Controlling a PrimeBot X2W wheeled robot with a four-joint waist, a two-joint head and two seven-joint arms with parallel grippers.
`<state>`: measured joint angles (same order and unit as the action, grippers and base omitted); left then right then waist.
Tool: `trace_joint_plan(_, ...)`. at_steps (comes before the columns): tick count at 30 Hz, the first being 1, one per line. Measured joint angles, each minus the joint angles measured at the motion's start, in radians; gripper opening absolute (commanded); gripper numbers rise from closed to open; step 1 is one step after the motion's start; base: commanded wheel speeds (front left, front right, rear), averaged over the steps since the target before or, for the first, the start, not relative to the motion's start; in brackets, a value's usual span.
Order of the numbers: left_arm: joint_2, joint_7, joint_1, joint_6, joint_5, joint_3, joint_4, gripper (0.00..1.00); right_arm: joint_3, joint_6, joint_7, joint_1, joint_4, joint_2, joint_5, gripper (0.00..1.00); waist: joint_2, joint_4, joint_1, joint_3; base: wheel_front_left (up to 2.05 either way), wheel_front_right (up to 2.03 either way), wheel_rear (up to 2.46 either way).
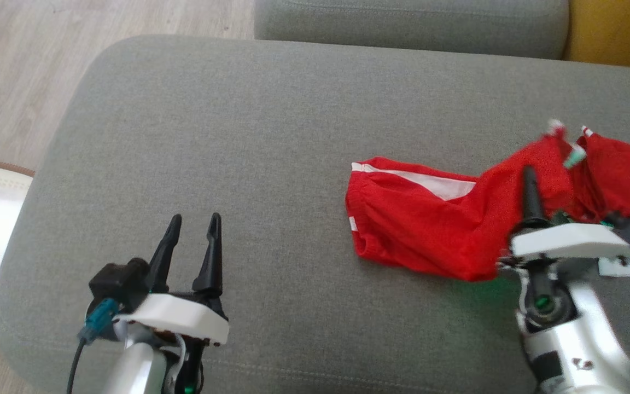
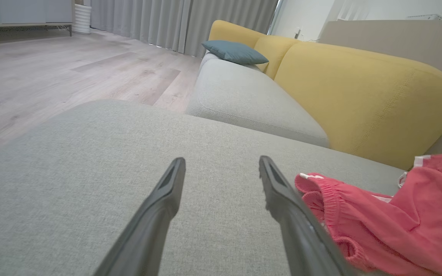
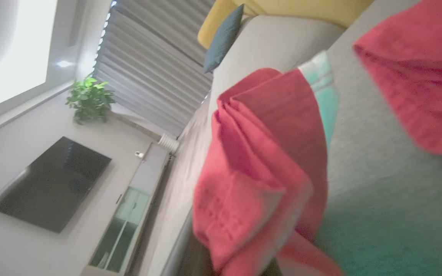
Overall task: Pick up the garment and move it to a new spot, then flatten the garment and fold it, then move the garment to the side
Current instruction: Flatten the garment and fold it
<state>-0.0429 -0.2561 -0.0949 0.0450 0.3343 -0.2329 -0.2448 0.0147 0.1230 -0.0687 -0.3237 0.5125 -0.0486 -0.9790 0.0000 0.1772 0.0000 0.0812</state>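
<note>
You have the red garment (image 1: 430, 224) on the grey cushion (image 1: 238, 137), out toward 3 o'clock in the head view. Its waistband end, with the white stripe, lies flat and points toward 9 o'clock, while the other end is bunched and raised at the right edge. Your right gripper (image 1: 529, 183) sits at about 4 o'clock with its jaws closed tight on a fold of that raised cloth. In the right wrist view the garment (image 3: 259, 161) hangs gathered just ahead of the camera. Your left gripper (image 1: 195, 219) is at 7 o'clock, fingers spread wide and holding nothing, over bare cushion well apart from the garment. In the left wrist view the red fabric (image 2: 378, 218) lies toward 4 o'clock, beside the right-hand finger, with the yellow backrest (image 2: 359, 88) at 2 o'clock.
</note>
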Motion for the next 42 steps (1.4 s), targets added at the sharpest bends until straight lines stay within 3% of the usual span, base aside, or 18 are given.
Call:
trace_joint_plan(9,0.000,0.000,0.010,0.000,0.000,0.011,-0.006,1.00,0.316,0.000,-0.078,0.000,-0.035,-0.001,-0.105,0.00,0.0000,0.014,0.0000,-0.022,0.00,0.00,0.00)
trace_joint_plan(23,0.000,0.000,0.010,-0.001,0.000,-0.010,-0.006,1.00,0.640,0.000,-0.162,-0.169,0.186,-0.008,-0.208,0.00,0.0000,0.058,0.0000,-0.010,0.00,0.00,0.00)
trace_joint_plan(24,0.000,0.000,0.010,-0.001,0.000,-0.009,-0.006,1.00,0.661,0.000,-0.162,-0.170,0.200,-0.009,-0.218,0.06,0.0000,0.060,0.0000,-0.010,0.00,0.00,0.00)
trace_joint_plan(25,0.000,0.000,0.010,-0.001,0.000,-0.009,-0.006,1.00,0.676,0.000,-0.165,-0.170,0.211,-0.009,-0.229,0.74,0.0000,0.062,0.0000,-0.008,0.00,0.00,0.00)
trace_joint_plan(26,0.000,0.000,0.010,-0.001,0.000,-0.009,-0.006,1.00,0.697,0.000,-0.171,-0.170,0.215,-0.009,-0.245,1.00,0.0000,0.064,0.0000,-0.007,0.00,0.00,0.00)
trace_joint_plan(36,0.000,0.000,0.010,-0.002,0.004,-0.011,-0.007,1.00,0.954,0.000,-0.141,-0.216,0.330,-0.013,-0.329,1.00,0.0000,0.074,0.0000,0.005,0.00,0.00,0.00)
trace_joint_plan(42,0.000,0.000,0.010,-0.010,0.004,-0.009,-0.006,1.00,1.029,0.000,-0.144,-0.263,0.363,-0.013,-0.362,1.00,0.0000,0.058,0.0000,0.008,0.00,0.00,0.00)
